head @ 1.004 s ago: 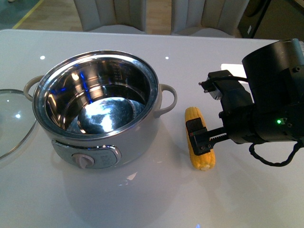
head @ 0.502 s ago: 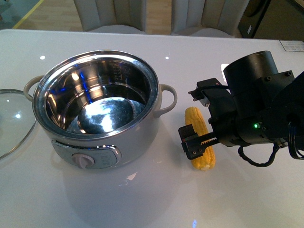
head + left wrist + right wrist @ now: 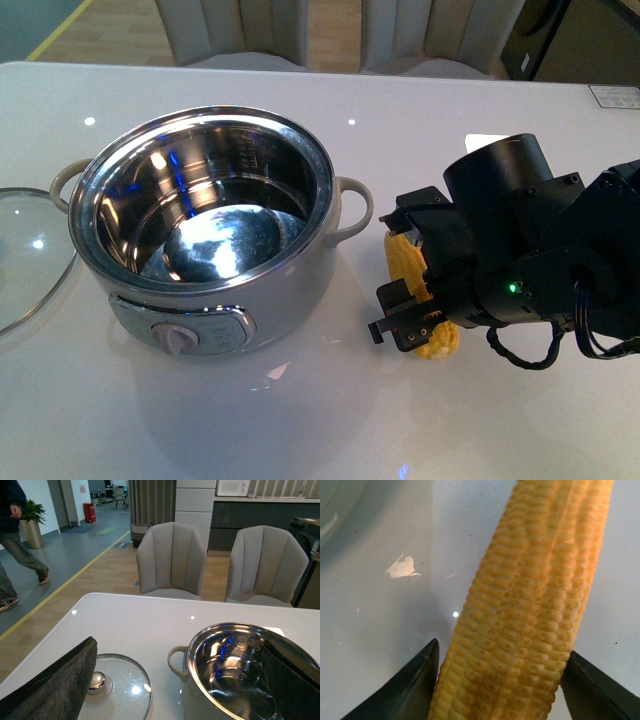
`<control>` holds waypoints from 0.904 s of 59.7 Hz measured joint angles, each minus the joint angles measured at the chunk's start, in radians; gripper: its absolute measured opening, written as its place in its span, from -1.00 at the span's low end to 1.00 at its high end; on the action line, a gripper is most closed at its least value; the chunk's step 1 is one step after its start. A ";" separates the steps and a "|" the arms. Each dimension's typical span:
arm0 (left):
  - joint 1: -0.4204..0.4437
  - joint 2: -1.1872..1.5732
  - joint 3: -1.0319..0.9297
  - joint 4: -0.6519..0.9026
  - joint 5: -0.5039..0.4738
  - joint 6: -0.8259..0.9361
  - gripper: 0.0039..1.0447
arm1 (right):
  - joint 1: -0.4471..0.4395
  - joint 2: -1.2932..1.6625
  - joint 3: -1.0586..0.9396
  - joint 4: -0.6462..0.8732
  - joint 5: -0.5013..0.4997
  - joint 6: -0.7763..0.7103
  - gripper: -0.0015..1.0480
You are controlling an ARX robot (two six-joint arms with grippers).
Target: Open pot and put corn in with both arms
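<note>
The right arm has dropped lower and swung in toward the pot point(image 3: 285, 290), bringing the right gripper point(image 3: 405, 320) down across the corn point(image 3: 403, 260), which lies on the white worktop point(image 3: 300, 420) just beside the pot's right handle. The pot stands open, and the glass lid point(image 3: 25, 260) lies flat at the far left.

From the left wrist, the left gripper point(image 3: 175, 680) is spread wide and holds nothing. It is held level, back from the lid and the pot. Print on the steel bowl is too small to read.

From the right wrist, black fingers point(image 3: 415, 685) flank the cob; I can't tell whether they grip it.

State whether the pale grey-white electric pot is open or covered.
Open. The pot shows its empty steel bowl; the round glass lid lies on the white table beside it.
</note>
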 joint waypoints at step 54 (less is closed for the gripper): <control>0.000 0.000 0.000 0.000 0.000 0.000 0.88 | -0.039 -0.350 -0.055 0.005 -0.096 0.264 -0.56</control>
